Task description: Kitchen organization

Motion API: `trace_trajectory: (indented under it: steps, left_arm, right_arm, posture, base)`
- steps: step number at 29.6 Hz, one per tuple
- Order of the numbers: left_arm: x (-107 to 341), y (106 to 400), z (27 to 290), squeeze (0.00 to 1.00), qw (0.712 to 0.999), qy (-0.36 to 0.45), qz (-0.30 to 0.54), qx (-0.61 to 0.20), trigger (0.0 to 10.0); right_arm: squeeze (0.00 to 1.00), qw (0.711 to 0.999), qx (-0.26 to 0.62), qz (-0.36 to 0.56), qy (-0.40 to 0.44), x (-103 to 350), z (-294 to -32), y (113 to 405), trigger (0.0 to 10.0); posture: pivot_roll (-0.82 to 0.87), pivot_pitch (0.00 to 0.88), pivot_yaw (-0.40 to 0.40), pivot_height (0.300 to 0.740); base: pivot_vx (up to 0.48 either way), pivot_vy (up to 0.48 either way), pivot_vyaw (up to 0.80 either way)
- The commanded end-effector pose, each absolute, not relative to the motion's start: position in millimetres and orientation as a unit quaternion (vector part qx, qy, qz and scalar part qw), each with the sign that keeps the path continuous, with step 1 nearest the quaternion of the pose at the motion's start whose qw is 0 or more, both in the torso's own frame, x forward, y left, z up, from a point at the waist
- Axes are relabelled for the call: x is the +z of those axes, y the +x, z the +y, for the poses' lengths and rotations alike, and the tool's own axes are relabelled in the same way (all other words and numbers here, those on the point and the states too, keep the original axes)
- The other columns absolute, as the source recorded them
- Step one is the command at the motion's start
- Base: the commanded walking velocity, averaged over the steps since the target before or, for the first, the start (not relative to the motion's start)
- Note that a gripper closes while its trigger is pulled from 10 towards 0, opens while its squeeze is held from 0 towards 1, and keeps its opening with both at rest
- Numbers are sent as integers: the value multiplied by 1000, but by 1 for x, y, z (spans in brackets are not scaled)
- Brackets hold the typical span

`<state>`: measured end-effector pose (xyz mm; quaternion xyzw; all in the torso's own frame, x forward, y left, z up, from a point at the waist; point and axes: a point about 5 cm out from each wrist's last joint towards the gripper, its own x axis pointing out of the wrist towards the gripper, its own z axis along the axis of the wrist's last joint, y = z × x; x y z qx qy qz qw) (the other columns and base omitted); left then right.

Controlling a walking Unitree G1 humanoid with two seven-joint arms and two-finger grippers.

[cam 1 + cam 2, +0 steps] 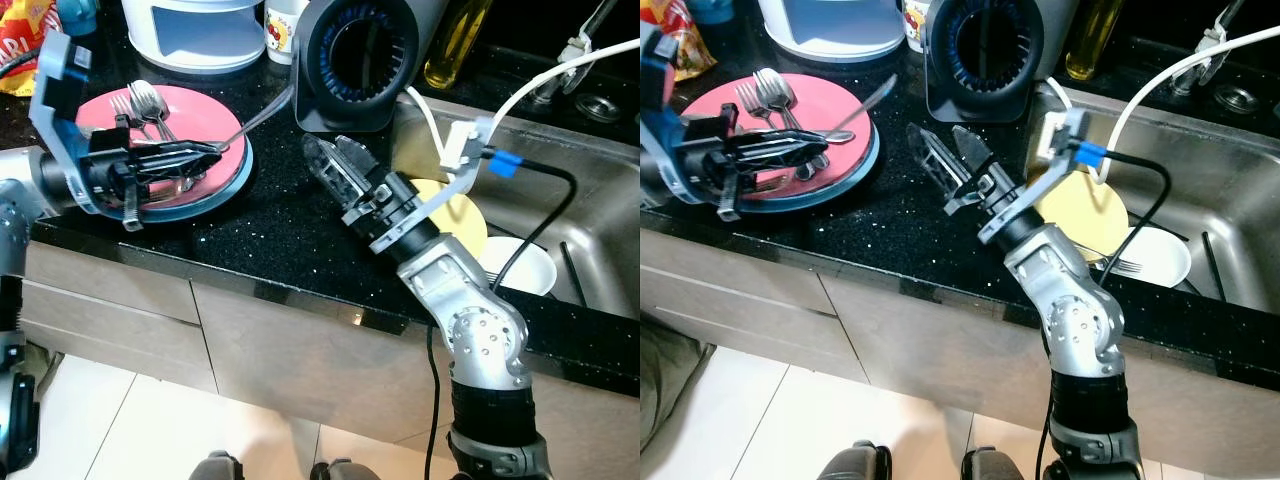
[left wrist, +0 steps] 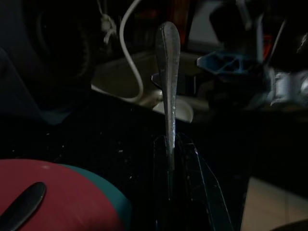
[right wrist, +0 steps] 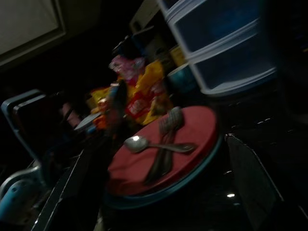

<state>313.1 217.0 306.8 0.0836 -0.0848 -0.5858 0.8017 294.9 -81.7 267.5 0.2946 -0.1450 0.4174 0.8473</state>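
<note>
Left eye view: left gripper (image 1: 205,152) clamped on a spoon (image 1: 262,118) above the pink plate (image 1: 205,112), handle sticking out over the counter (image 1: 270,230). Right gripper (image 1: 335,165) open, empty, hovering over the counter beside the sink (image 1: 590,200).

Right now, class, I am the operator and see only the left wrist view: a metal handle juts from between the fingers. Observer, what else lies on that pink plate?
Observer: Forks lie on the pink plate's far side, beyond the left gripper, which is shut on the metal utensil.
Operator: Where is the other arm?
Observer: The right gripper hovers open over the black counter, between plate and sink.
Operator: What is in the sink?
Observer: A yellow plate and a white bowl.
</note>
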Motion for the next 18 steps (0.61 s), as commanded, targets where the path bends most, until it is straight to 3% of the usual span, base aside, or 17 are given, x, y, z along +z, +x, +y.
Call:
trace_trajectory:
  steps: [1, 18]
  left_arm:
    - [304, 311, 204, 0, 791, 103, -86, -597, 0]
    - [291, 307, 188, 0, 784, 150, -59, -599, 0]
  right_arm:
    - [0, 839, 438, -138, 292, 271, -79, 292, 10000]
    - [0, 829, 446, -133, 310, 280, -75, 291, 10000]
  posture:
    - [60, 148, -64, 740]
    - [59, 134, -58, 740]
  base:
    - [0, 0, 0]
    - [0, 0, 0]
